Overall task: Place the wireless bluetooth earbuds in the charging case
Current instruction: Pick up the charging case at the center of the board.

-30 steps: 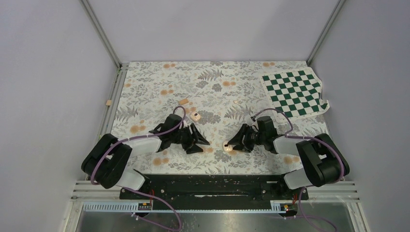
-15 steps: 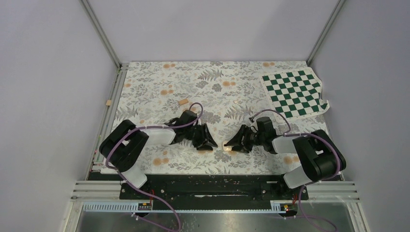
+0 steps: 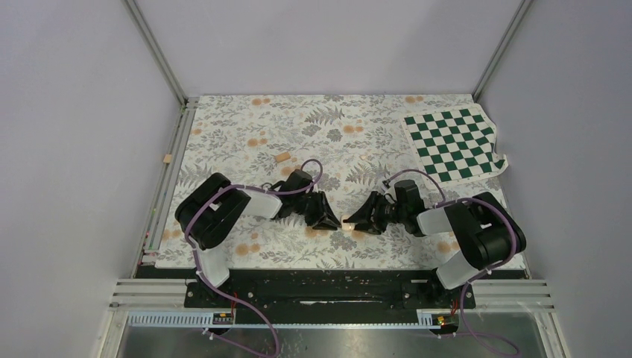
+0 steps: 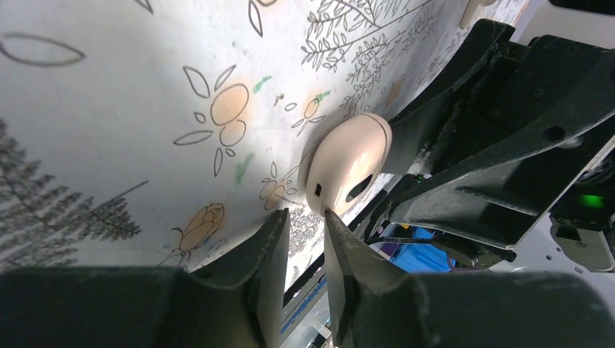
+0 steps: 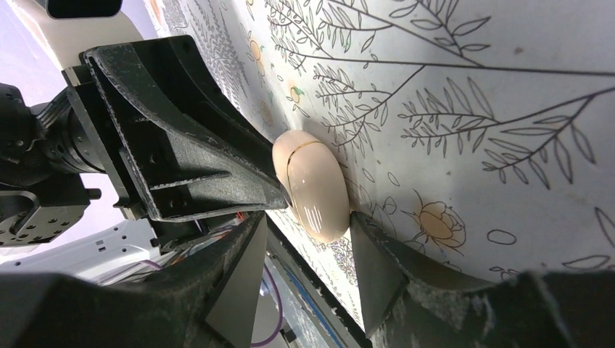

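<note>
The charging case point(image 3: 348, 221) is a pale peach rounded shell, lid closed, lying on the floral mat between my two grippers. In the left wrist view the case point(image 4: 347, 170) sits just past my left gripper point(image 4: 304, 221). Its jaws are only a narrow gap apart with nothing between them, and the right fingertip point(image 4: 330, 217) touches the case. In the right wrist view the case point(image 5: 313, 188) sits at the mouth of my open right gripper point(image 5: 308, 232). One fingertip point(image 5: 357, 221) is against it and the other stands a little off. No earbuds show.
A tan block point(image 3: 282, 156) lies on the mat behind the left arm. A green-and-white checkered cloth point(image 3: 454, 142) lies at the back right. The two grippers point(image 3: 324, 216) point(image 3: 359, 218) face each other tip to tip near the mat's front.
My left arm has swung right, up to the case, and its jaws have narrowed from about half open. The small pale thing it passed over is now hidden. The right gripper has barely moved.
</note>
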`<state>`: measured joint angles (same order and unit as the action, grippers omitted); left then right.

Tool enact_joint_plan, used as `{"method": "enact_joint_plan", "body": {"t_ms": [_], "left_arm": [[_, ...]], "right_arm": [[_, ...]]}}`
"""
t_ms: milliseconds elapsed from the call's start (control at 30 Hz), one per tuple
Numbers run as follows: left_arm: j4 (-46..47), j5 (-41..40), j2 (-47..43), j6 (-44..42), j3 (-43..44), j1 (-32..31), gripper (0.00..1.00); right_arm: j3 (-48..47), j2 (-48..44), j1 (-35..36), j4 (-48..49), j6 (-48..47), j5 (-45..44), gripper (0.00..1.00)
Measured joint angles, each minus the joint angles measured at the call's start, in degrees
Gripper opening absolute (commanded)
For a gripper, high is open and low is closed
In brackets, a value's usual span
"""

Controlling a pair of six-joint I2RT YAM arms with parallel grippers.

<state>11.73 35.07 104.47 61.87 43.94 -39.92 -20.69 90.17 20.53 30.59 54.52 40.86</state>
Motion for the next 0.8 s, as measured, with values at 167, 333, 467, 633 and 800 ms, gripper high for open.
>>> {"method": "enact_joint_plan", "body": {"t_ms": [167, 333, 467, 633, 800], "left_arm": [[0.48, 0.00, 0.42, 0.13, 0.26, 0.70, 0.24], [0.44, 0.00, 0.37, -0.50, 0.20, 1.64, 0.24], [0.42, 0.02, 0.37, -0.87, 0.17, 2.58, 0.24], [0.17, 0.07, 0.37, -1.46, 0.26, 3.02, 0.24], [-2.16, 0.11, 0.57, -3.06, 1.70, 3.02, 0.24]], "right_arm": [[0.33, 1.51, -0.15, 3.17, 1.81, 0.28, 0.56], [-0.26, 0.81, -0.11, 1.29, 0.79, -0.39, 0.57], [-1.55, -0.28, -0.09, -1.99, -1.07, -2.36, 0.57], [-3.41, 0.28, -0.09, -3.91, -2.43, -3.30, 0.55], [-3.52, 1.86, -0.09, -1.53, -2.16, -2.40, 0.53]]}}
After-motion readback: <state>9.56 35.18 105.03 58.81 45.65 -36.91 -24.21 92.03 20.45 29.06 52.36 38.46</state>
